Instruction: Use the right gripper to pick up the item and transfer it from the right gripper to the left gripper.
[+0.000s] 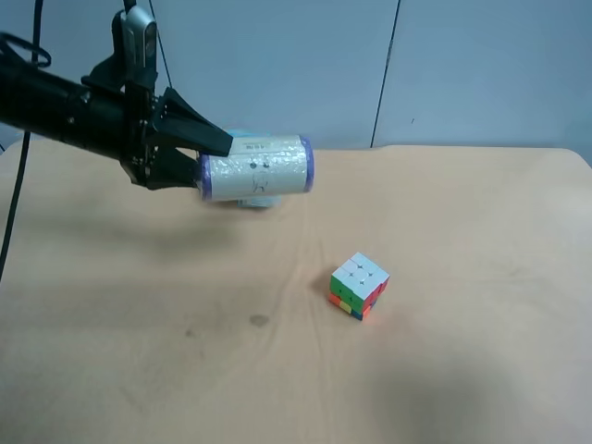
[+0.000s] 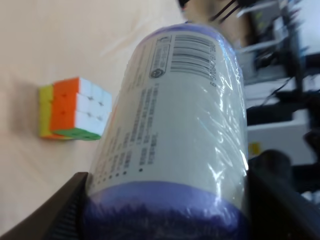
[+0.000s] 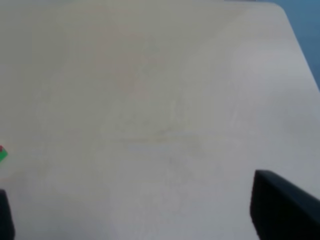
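I read the left end effector (image 1: 211,163) as clamped on 1 purple-rimmed end of the item (image 1: 259,168), carrying it sideways clear above the bench (image 1: 444,351). I judge the handover made. The right end effector (image 3: 142,212) hangs with its 2 fingers apart and nothing between them, and the cube (image 1: 358,286) lies well apart.

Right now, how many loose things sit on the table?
2: a multicoloured puzzle cube out in the open, and a light-blue thing mostly hidden behind the off-white purple-rimmed can held aloft; more may be hidden.
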Controlling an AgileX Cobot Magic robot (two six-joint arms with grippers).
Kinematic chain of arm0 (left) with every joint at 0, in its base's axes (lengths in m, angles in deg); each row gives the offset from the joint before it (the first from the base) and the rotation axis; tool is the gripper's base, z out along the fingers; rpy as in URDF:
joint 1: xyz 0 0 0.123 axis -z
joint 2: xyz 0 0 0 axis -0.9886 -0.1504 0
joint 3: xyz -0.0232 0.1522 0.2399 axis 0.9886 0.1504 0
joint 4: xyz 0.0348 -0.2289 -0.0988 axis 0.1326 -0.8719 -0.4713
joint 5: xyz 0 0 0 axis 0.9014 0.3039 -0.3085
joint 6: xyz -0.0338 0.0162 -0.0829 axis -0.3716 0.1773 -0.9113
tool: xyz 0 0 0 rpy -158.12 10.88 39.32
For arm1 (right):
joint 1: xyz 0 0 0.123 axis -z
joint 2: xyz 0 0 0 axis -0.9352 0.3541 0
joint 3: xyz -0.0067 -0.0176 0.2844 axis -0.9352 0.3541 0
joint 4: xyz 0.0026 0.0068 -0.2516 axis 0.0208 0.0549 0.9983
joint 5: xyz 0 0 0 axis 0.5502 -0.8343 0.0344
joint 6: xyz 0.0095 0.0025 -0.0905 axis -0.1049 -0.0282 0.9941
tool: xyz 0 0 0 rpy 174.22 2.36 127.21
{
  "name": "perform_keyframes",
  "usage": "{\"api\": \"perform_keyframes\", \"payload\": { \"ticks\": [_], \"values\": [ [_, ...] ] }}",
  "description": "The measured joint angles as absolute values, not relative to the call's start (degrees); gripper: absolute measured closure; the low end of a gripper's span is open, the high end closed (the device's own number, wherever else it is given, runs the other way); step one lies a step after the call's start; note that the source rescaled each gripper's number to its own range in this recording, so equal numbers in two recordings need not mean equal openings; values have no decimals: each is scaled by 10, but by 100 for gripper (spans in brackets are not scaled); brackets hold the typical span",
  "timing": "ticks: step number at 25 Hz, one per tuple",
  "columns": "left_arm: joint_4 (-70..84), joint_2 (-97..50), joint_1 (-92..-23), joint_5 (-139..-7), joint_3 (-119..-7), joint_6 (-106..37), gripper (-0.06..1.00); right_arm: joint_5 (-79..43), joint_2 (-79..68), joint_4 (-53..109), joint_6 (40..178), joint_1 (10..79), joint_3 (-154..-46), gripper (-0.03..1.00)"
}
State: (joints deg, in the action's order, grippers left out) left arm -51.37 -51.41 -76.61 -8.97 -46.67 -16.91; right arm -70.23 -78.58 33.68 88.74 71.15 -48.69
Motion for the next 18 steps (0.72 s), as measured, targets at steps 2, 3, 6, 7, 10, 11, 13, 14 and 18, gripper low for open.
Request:
{"api": "perform_keyframes", "payload": {
  "ticks": [2,3,6,7,10,11,13,14,18],
  "values": [
    [-454,-514,-766,-89,-515,-208,94,-702,-786,337,887,711,-487,19],
    [-420,-514,-766,-88,-542,-229,94,-702,-786,337,887,711,-487,19],
    [-328,-514,-766,-88,-616,-287,94,-702,-786,337,886,711,-487,19],
    [-296,-514,-766,-87,-641,-307,94,-702,-786,337,886,711,-487,19],
    [-194,-514,-766,-82,-696,-365,94,-702,-786,337,886,711,-487,20],
    [-160,-514,-766,-80,-709,-384,94,-702,-786,337,886,711,-487,19],
    [-104,-514,-766,-80,-720,-408,94,-702,-786,337,886,711,-487,19],
    [-79,-514,-766,-79,-722,-417,94,-702,-786,337,885,711,-487,19],
    [1,-514,-766,-76,-723,-452,94,-702,-786,337,885,711,-487,19]
  ]
}}
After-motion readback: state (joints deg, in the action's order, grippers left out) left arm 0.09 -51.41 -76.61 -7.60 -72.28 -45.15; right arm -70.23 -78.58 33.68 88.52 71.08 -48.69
